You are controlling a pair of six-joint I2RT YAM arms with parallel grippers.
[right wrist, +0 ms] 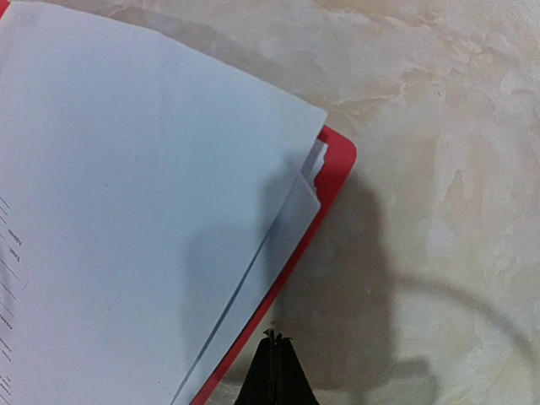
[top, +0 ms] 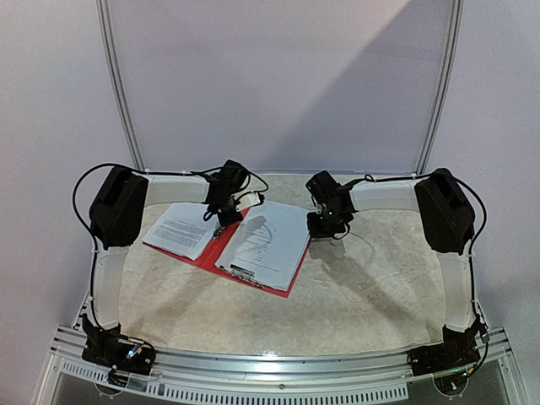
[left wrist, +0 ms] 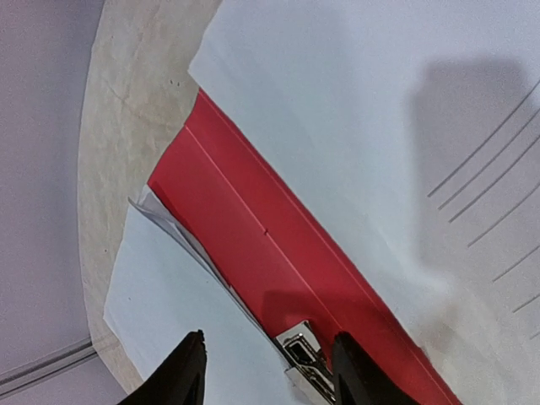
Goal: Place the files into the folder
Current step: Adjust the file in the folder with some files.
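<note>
On the marbled table point(top: 363, 295), the red folder point(top: 221, 246) lies open, its spine bare between two lots of the files: one stack point(top: 268, 240) on the right leaf, another point(top: 180, 228) on the left. The left gripper point(left wrist: 268, 375) hangs over the spine, jaws apart with nothing between them. The right gripper point(right wrist: 274, 371) sits just off the folder's far corner, jaws pressed together on nothing. The silver clip point(left wrist: 302, 354) shows at a sheet's edge beside the spine. The right stack's corner is fanned (sheets out of line), so a nudge from the closed fingers would likely buckle or scatter them. Shutting the folder over unclamped sheets could crease them.
</note>
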